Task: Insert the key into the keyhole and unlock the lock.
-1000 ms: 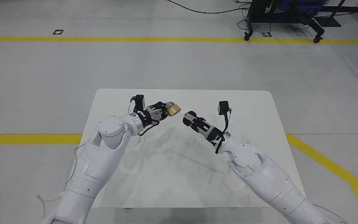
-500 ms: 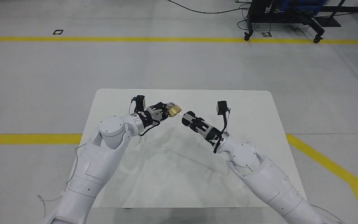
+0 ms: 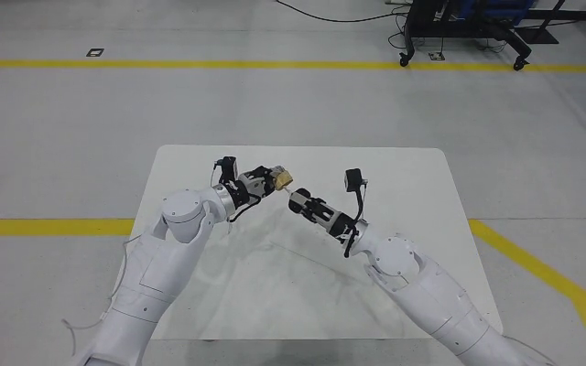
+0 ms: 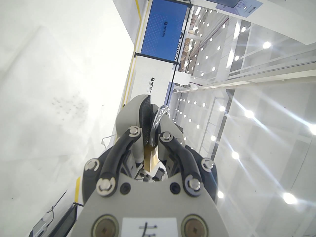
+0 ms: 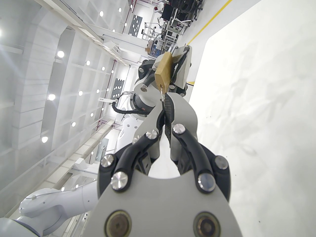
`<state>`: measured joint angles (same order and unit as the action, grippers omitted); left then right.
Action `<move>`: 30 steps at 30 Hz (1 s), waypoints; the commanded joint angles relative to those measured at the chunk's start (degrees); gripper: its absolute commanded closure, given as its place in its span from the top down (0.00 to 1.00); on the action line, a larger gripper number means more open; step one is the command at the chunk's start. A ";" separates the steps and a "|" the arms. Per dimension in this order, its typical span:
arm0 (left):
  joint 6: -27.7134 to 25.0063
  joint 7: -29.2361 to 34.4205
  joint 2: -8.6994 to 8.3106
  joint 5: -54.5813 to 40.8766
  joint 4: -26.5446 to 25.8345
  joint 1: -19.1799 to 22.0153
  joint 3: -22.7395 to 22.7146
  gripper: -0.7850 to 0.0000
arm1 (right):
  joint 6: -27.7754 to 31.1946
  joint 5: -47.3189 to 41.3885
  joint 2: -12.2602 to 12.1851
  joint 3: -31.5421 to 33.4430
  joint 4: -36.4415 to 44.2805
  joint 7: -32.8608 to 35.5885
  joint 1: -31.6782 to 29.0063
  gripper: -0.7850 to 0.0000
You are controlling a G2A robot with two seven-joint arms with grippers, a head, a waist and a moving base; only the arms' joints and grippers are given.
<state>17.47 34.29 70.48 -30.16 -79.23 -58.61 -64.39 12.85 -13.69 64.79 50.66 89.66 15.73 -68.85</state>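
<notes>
R gripper [image 3: 293, 195] w/ key [image 5: 162, 94] meets padlock [image 3: 284, 177] head-on; L gripper [image 3: 272, 179] holding it blocks that way. Room to pass lies over table [image 3: 412, 183] either side of arms.

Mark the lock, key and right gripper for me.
lock [image 5: 163, 71]: right wrist view, brass body.
key [image 5: 162, 94]: right wrist view, exposed blade.
right gripper [image 5: 165, 103]: right wrist view, between its fingertips.

Both arms lean over the tabletop [image 3: 403, 183], elbows bent, meeting above its far middle. The left end effector [image 3: 274, 178] clamps the lock [image 3: 286, 176]. The right end effector [image 3: 295, 196] pinches the key [image 5: 162, 94] against it.
</notes>
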 commanded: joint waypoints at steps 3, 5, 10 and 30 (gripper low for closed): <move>0.03 -0.23 0.04 0.04 -0.02 -0.02 0.00 0.00 | 0.87 0.10 0.18 0.50 -0.08 0.82 -0.32 0.00; 0.05 -0.26 0.06 0.05 -0.02 -0.01 0.00 0.00 | 1.19 -0.02 0.27 0.80 -0.02 1.17 -0.54 0.00; -0.45 0.16 0.14 -0.54 -0.07 -0.18 -0.02 0.00 | 1.47 0.00 0.54 1.58 -0.29 0.89 -1.04 0.00; -1.94 -0.47 0.30 0.46 -0.32 -0.25 -0.06 0.00 | 0.35 1.31 1.55 3.92 0.41 0.03 -2.68 0.00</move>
<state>15.63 33.93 70.80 -29.93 -79.44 -58.79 -64.43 13.21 -12.37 66.29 54.50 90.04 15.79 -71.47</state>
